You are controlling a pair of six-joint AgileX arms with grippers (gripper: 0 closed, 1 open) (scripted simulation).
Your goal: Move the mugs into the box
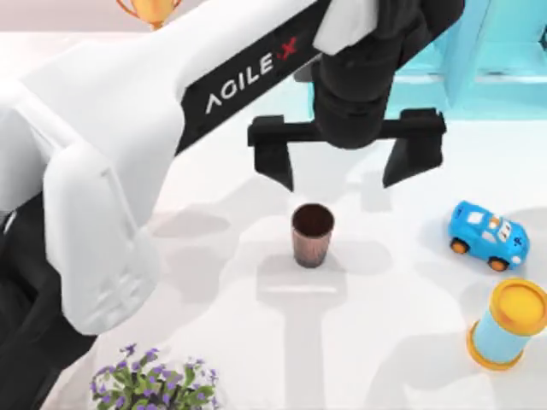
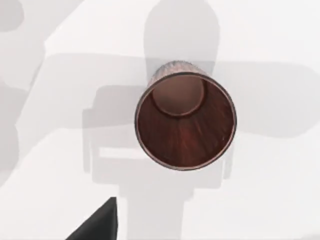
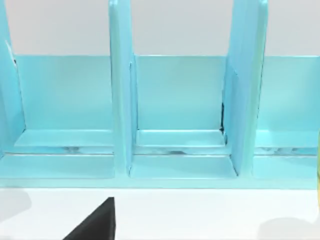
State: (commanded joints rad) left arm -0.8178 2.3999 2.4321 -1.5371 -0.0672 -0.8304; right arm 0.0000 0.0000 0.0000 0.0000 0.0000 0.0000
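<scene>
Bright, even light from above throws soft overlapping grey shadows on the white table, darkest around the brown mug, with no glare and perhaps slight softness at the arm's near edges.

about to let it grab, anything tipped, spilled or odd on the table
Nothing stands out. The brown mug stands upright and empty below the open left gripper; the toy car sits on its wheels, the lidded blue cylinder upright.
</scene>
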